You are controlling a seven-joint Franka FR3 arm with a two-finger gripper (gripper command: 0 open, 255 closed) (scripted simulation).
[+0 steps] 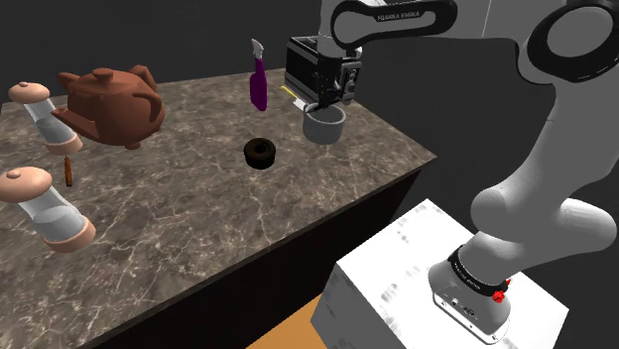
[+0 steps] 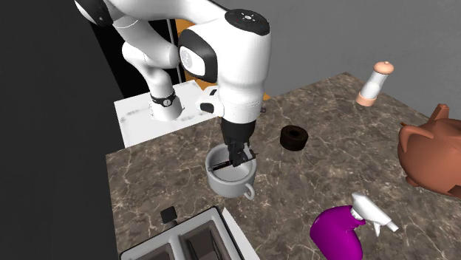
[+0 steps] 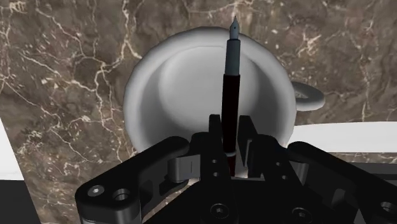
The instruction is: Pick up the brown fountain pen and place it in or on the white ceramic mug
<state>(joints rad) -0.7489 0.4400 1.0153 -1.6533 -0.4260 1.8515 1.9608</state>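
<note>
My gripper (image 3: 231, 143) is shut on the fountain pen (image 3: 230, 95), a dark brown-black barrel with a metal nib pointing away from the hand. The pen lies over the opening of the white mug (image 3: 165, 95), its nib reaching the far rim. In the shoulder view the gripper (image 1: 319, 104) hangs directly above the mug (image 1: 323, 126), close to its rim. The second exterior view shows the gripper (image 2: 240, 156) lowered to the mouth of the mug (image 2: 230, 181), the pen (image 2: 235, 165) slanting inside it. The mug's handle (image 3: 310, 98) sticks out sideways.
On the marble table (image 1: 198, 228) stand a brown teapot (image 1: 109, 104), a purple spray bottle (image 1: 258, 84), a black ring-shaped object (image 1: 260, 153), two grinders (image 1: 40, 114) (image 1: 45, 203) and a small brown stick (image 1: 67, 172). A toaster (image 2: 188, 240) stands close beside the mug.
</note>
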